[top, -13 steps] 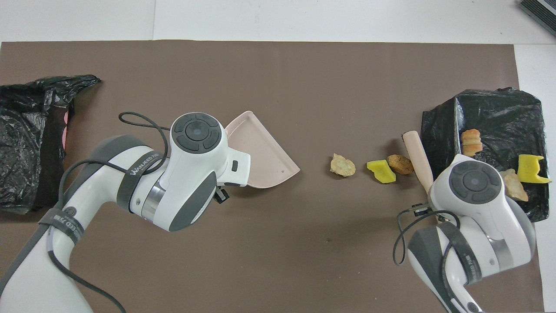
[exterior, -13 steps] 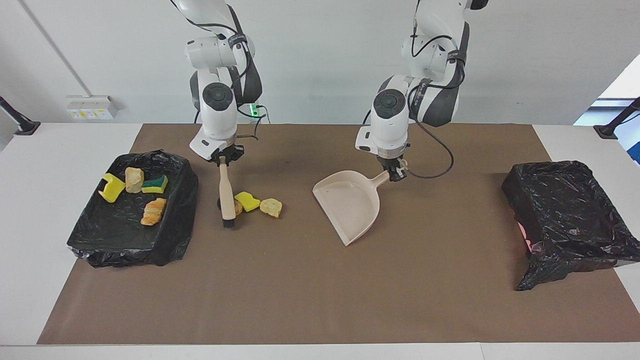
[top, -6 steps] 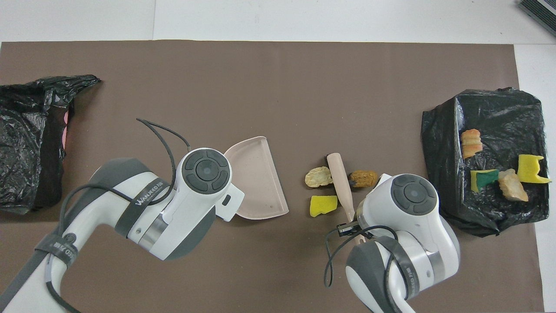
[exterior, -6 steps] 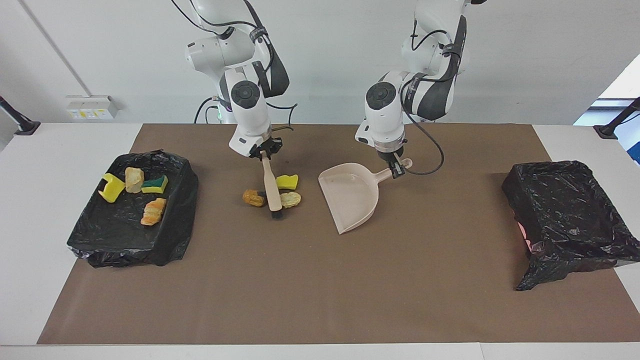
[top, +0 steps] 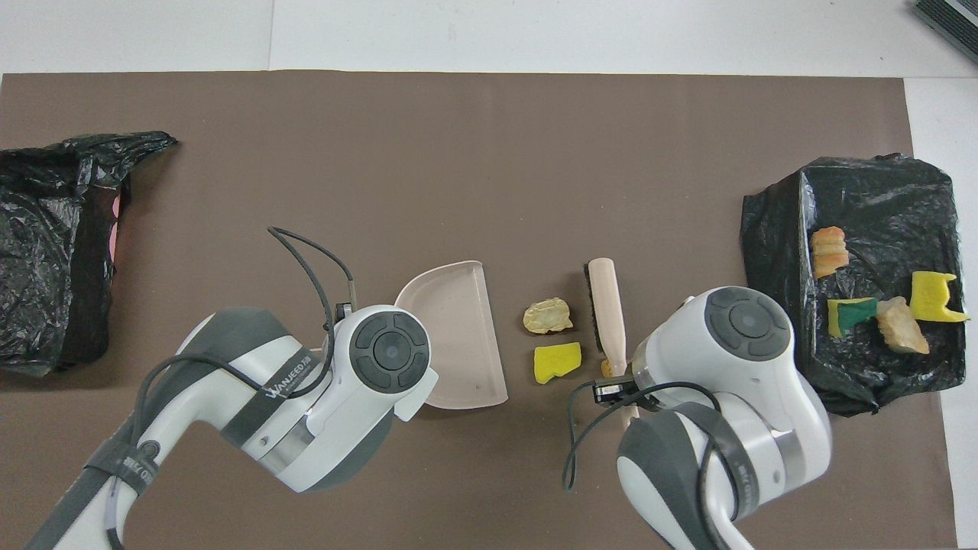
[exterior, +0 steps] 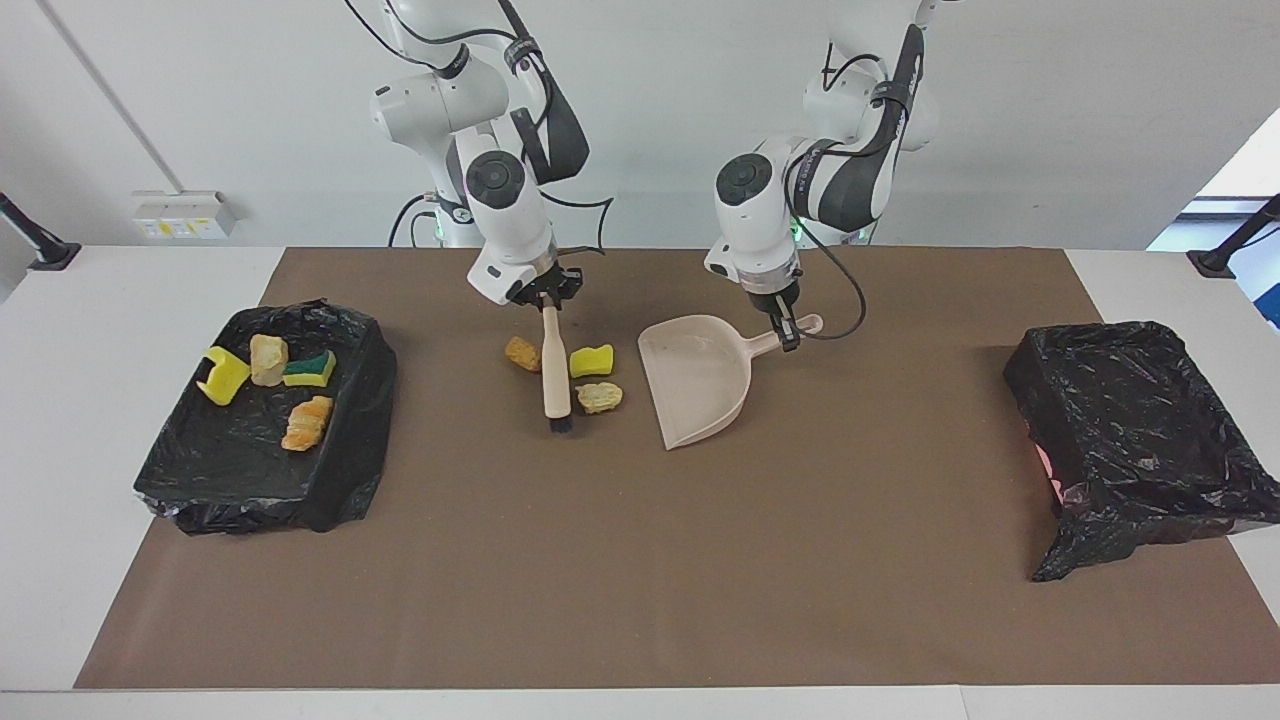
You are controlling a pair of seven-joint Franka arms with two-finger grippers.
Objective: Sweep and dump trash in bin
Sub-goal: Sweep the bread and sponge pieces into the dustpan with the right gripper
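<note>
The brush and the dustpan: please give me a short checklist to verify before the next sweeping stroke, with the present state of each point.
1. Right gripper shut on the brush handle: ok.
2. Left gripper shut on the dustpan handle: ok.
3. Dustpan's open edge faces the scraps: ok.
4. All loose scraps between brush and dustpan: not ok. The yellow sponge piece and tan chunk are, but the orange-brown chunk lies on the brush's other flank, toward the right arm's end.
5. Dustpan lip flat on the brown mat: cannot tell.
6. Dustpan holds nothing yet: ok.
</note>
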